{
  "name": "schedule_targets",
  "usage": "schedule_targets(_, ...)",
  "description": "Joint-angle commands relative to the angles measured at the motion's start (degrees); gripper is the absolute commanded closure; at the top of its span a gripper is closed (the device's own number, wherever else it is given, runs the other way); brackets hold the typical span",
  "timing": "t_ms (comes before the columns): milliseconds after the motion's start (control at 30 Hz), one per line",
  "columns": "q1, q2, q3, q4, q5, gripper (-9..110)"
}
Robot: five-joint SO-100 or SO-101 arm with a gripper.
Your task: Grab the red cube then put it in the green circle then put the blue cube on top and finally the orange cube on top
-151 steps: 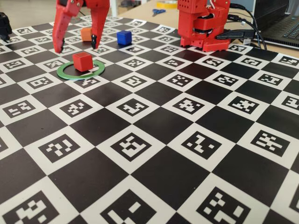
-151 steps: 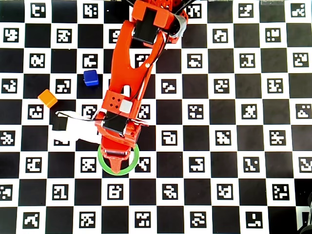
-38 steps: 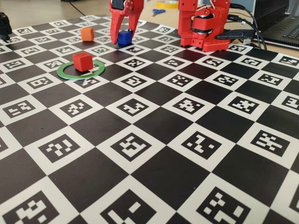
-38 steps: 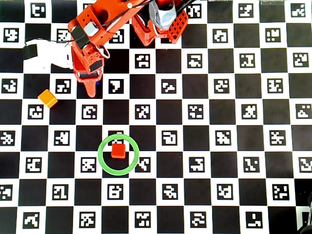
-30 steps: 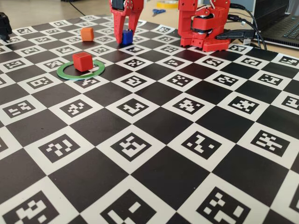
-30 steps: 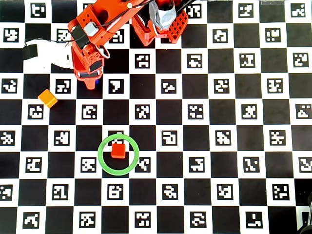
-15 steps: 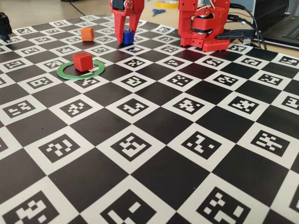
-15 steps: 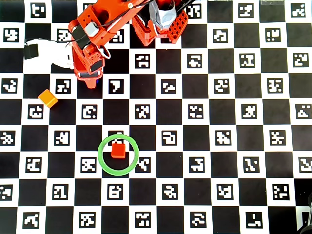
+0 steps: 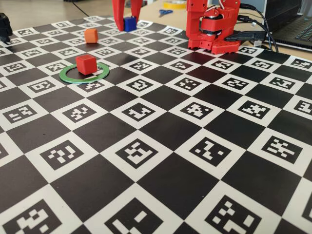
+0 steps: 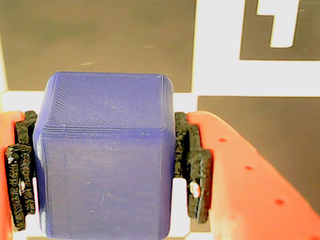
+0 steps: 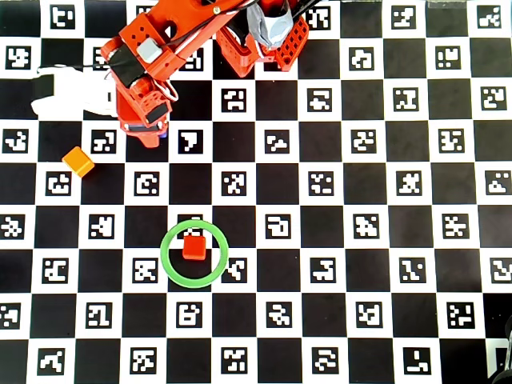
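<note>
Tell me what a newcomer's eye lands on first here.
The checkerboard mat of coded squares fills every view. Near its far edge the gripper clamps the blue cube, which fills the wrist view. The red cube sits inside the green circle, the orange cube alone at overhead-view left.

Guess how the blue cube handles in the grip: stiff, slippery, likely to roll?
Probably stiff: the blue cube keeps square faces between the gripper pads. Likely not very slippery: its faces show fine layered ridges, and the pads look rough. Flat faces make rolling unlikely; it should sit flat on the red cube.
</note>
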Motion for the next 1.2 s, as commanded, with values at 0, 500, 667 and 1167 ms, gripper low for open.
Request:
schedule_targets(0,-1.6,3.3,-11.1,5.0,1.7,94)
schedule_targets(500,-16.2,-11.1,-43.5,19.0,17.7,95)
schedule_targets(667,-20.7,-16.1,-52.8,23.3,22.1,95)
schedule_targets(1167,-32.5,-29.0,-66.4,26.8,33.8,95)
